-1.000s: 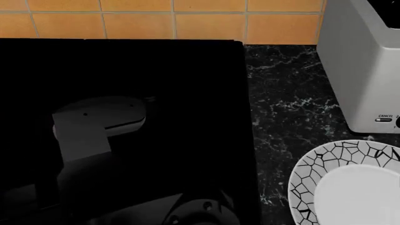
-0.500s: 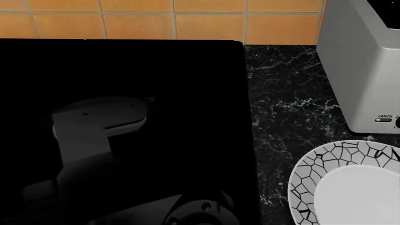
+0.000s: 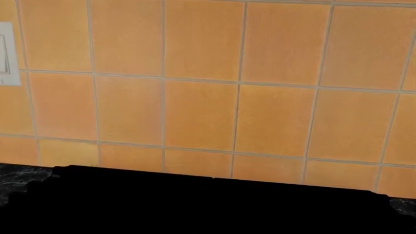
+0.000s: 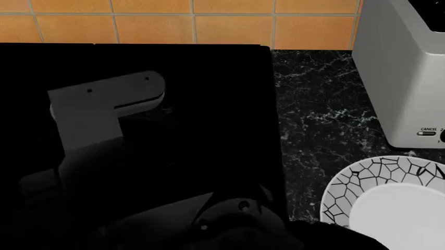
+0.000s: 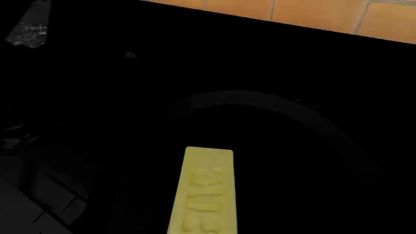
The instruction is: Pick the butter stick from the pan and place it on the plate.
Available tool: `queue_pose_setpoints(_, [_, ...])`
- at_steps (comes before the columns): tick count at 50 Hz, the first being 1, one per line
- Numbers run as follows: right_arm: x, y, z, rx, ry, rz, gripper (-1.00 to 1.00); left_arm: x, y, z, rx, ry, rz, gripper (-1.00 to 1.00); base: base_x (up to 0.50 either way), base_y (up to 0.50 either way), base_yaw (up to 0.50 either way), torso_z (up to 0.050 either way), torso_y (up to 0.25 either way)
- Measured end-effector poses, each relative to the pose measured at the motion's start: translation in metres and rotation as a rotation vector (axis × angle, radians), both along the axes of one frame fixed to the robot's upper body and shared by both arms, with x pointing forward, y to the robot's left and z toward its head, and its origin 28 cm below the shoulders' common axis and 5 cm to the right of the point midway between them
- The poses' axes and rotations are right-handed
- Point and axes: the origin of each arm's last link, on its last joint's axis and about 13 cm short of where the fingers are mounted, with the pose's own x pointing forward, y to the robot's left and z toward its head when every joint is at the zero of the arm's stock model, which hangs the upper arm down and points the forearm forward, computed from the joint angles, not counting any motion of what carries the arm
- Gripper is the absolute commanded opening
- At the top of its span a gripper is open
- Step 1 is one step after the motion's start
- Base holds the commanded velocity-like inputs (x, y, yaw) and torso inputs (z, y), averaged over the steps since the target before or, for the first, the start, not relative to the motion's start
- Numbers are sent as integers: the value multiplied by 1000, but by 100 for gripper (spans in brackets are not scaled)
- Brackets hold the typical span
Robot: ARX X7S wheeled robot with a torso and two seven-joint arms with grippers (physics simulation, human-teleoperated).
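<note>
The butter stick (image 5: 201, 192) is a pale-yellow bar lying close under the right wrist camera and running off that view's near edge. The pan shows only as a faint arc of rim (image 5: 273, 100) beyond it, black on the black stove. My right gripper's fingers do not stand out from the black, so I cannot tell whether they grip the butter. The plate (image 4: 344, 187), white with a cracked-mosaic rim, sits at the head view's lower right. Butter and pan are hidden in the head view. A grey right arm link (image 4: 104, 104) hangs over the stove, its fingers indistinct.
The black stove (image 4: 222, 78) fills the left and middle, backed by an orange tiled wall (image 4: 230, 26). Black marble counter (image 4: 320, 109) lies between stove and plate. A white toaster (image 4: 399, 67) stands behind the plate. A light switch (image 3: 5, 53) is on the wall.
The grey right arm link has moved up the head view, toward the wall. The right arm link at the bottom has come further into view, with a dark part now beside the plate.
</note>
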Motion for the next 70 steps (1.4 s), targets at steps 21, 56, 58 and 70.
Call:
queue_pose_setpoints(21, [9,-46,39,15,-120,-189,-100,-1,-3,2,5,-7,-8,100,0,0,0,0,0])
queue_pose_setpoints(56, [10,-131,45,-59,-148,-606,-100,2,-5,-1,-2,-3,-28,100,0,0,0,0,0])
queue_pose_setpoints(58, [9,-134,44,-65,-146,-621,-100,2,-5,-1,-3,-3,-29,100,0,0,0,0,0])
queue_pose_setpoints(70, [2,-149,38,-97,-132,-699,-100,4,-7,-2,-3,-1,-37,100,0,0,0,0,0])
